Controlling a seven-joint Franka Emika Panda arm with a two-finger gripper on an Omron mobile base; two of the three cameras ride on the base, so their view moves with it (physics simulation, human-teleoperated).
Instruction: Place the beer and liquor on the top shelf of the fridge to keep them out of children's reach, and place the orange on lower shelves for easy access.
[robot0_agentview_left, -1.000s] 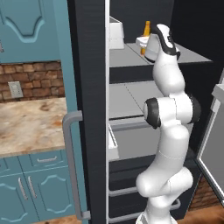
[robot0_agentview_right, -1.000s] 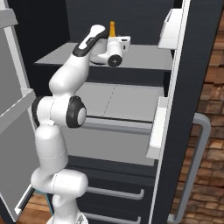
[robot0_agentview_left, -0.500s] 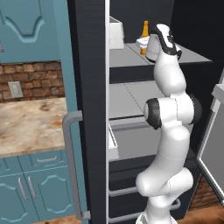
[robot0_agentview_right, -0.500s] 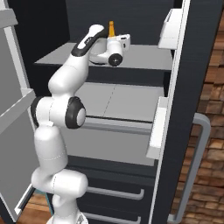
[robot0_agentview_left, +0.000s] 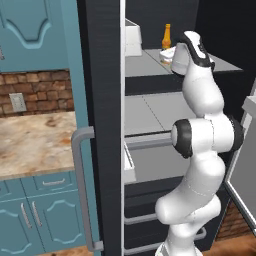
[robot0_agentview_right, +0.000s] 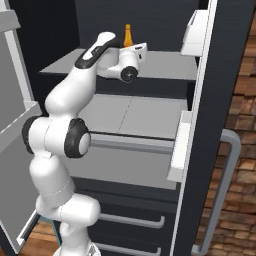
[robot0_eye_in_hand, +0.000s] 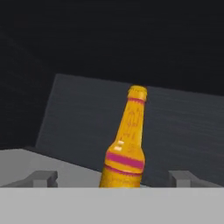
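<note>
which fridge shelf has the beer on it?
The top shelf: the beer stands upright on it, just beyond the open gripper's fingertips. The shelf below is bare grey panel.

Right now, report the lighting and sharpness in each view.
Left base view: even light, the fridge walls near black, the beer small but crisp. Right base view: same flat light, no glare on the top shelf. Hand view: dark background, beer bright, label coarse and pixelated.

Both base views look forward from behind the white arm, left and right, sharing the tall dark fridge (robot0_agentview_left: 107, 125) (robot0_agentview_right: 200, 150) interior. The hand view sits close to the slim amber bottle (robot0_eye_in_hand: 126, 146) (robot0_agentview_left: 166, 37) (robot0_agentview_right: 128, 36), facing the far wall.
</note>
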